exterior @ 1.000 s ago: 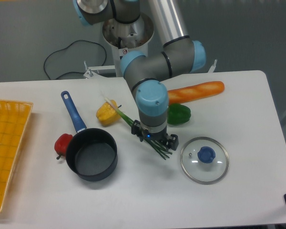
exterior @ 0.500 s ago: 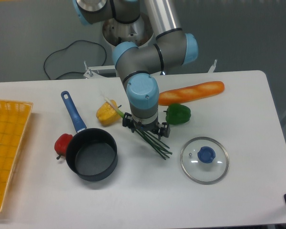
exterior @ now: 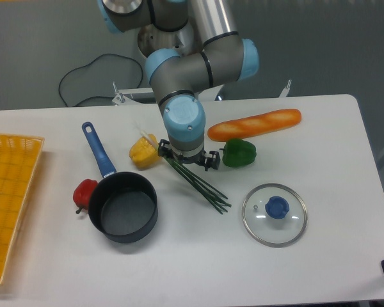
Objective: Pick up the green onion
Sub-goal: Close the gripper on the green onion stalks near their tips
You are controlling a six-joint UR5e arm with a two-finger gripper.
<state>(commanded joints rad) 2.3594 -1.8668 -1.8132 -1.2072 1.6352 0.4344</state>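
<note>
The green onion [exterior: 201, 188] lies flat on the white table, its dark stalks running from under the wrist down-right toward the glass lid. Its pale end [exterior: 145, 136] pokes out at upper left, beside the yellow pepper. My gripper [exterior: 184, 162] hangs straight down over the upper part of the stalks. The blue wrist housing hides the fingers from above, so only small black parts show on either side. Whether the fingers are open or touch the onion is not visible.
A black pot [exterior: 123, 206] with a blue handle stands left of the onion, with a red pepper [exterior: 84, 193] beside it. A yellow pepper [exterior: 144, 151], green bell pepper [exterior: 239, 153], baguette [exterior: 256, 124] and glass lid [exterior: 274, 213] surround the gripper. An orange basket [exterior: 6, 192] sits far left.
The gripper has moved up-left along the onion, from over its dark lower stalks toward the pale end. The onion lies where it was, with more of its stalks now uncovered.
</note>
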